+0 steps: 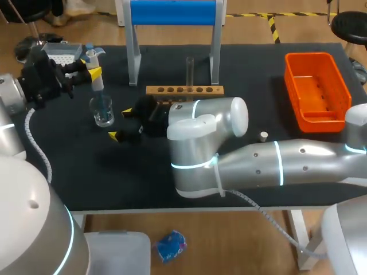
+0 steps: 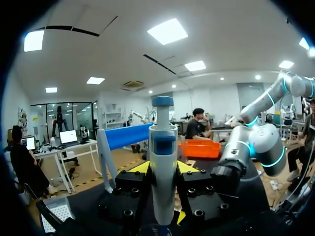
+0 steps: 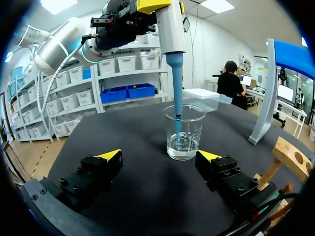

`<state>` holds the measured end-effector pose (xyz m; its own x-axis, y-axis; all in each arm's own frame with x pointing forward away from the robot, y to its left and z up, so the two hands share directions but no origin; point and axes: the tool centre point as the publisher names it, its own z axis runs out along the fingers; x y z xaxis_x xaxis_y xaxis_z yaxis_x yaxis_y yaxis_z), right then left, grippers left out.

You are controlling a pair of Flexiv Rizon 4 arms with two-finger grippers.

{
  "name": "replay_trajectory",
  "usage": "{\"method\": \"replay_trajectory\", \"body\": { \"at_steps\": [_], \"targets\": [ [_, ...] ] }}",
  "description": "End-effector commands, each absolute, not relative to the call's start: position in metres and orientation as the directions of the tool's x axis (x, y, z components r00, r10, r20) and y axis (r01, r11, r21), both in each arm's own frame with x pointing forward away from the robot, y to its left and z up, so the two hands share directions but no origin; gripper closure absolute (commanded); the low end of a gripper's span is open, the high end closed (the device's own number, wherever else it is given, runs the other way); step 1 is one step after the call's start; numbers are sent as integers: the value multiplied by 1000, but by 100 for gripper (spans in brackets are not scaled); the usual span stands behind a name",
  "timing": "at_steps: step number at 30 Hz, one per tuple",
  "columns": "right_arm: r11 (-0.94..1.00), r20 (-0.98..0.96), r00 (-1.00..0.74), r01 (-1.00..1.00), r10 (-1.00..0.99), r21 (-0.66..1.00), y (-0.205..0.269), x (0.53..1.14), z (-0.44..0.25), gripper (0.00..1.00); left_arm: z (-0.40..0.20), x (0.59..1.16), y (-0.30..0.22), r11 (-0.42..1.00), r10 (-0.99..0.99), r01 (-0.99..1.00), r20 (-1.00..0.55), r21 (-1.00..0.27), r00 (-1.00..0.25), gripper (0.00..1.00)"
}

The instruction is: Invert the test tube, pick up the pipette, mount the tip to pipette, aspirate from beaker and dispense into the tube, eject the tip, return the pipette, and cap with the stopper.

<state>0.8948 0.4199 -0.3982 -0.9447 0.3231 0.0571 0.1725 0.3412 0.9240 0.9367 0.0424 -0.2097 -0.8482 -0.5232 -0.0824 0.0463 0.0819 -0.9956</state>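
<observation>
My left gripper (image 1: 92,69) is shut on the white and blue pipette (image 1: 97,83), holding it upright over the glass beaker (image 1: 104,112). In the right wrist view the pipette's blue tip (image 3: 176,115) reaches down inside the beaker (image 3: 184,133), close to the clear liquid at its bottom. In the left wrist view the pipette (image 2: 163,162) stands between that gripper's fingers. My right gripper (image 1: 120,124) rests low on the mat just right of the beaker, open and holding nothing (image 3: 160,157). The test tube (image 1: 190,71) stands upright in the wooden rack (image 1: 184,90). A small stopper (image 1: 263,136) lies on the mat.
A tip box (image 1: 62,52) sits at the back left behind my left gripper. A blue-topped stand (image 1: 172,12) rises behind the rack. An orange bin (image 1: 316,86) sits at the back right. My right arm (image 1: 258,163) stretches across the front of the table.
</observation>
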Motion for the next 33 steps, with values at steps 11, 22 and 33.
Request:
{"method": "replay_trajectory", "body": {
  "at_steps": [11, 22, 33],
  "targets": [
    [340, 57, -944, 173, 325, 924, 422, 895, -399, 0, -211, 949, 49, 74, -533, 56, -87, -996, -842, 100],
    [340, 57, -944, 173, 325, 924, 422, 895, -399, 0, -212, 952, 52, 77, -541, 55, -88, -996, -836, 100],
    [354, 56, -946, 173, 319, 919, 419, 891, -391, 0, -212, 952, 52, 77, -541, 55, -88, -996, -836, 100]
  ]
}}
